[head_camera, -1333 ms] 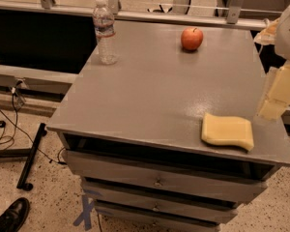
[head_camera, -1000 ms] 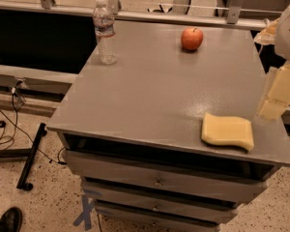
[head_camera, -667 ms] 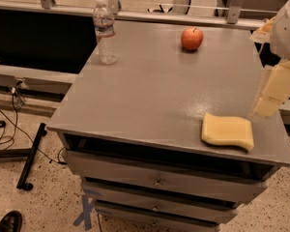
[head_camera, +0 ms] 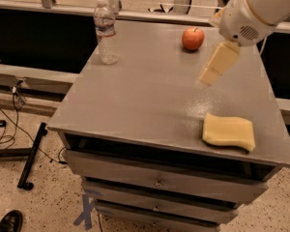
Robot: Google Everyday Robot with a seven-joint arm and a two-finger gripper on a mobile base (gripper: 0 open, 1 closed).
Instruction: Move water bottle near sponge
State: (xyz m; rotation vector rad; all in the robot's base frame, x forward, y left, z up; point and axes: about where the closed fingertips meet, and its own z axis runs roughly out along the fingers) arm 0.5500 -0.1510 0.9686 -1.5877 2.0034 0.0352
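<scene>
Hovering above the counter (head_camera: 135, 100) beyond the sponge (head_camera: 228, 132), our pincer (head_camera: 208, 76): wide open. Bottle (head_camera: 105, 30) stands upright at the corner diagonally opposite the sponge, well apart, leftward across the view from our pincer.

A red apple (head_camera: 193, 38) sits toward the far right of the grey desk (head_camera: 140, 100), with the gripper (head_camera: 210, 76) hanging just in front of it (nearer the camera). Drawers (head_camera: 157, 182) stack down the desk's front. On the speckled floor lie black cables (head_camera: 2, 134), blue tape (head_camera: 84, 210) and a black shoe (head_camera: 7, 222).
</scene>
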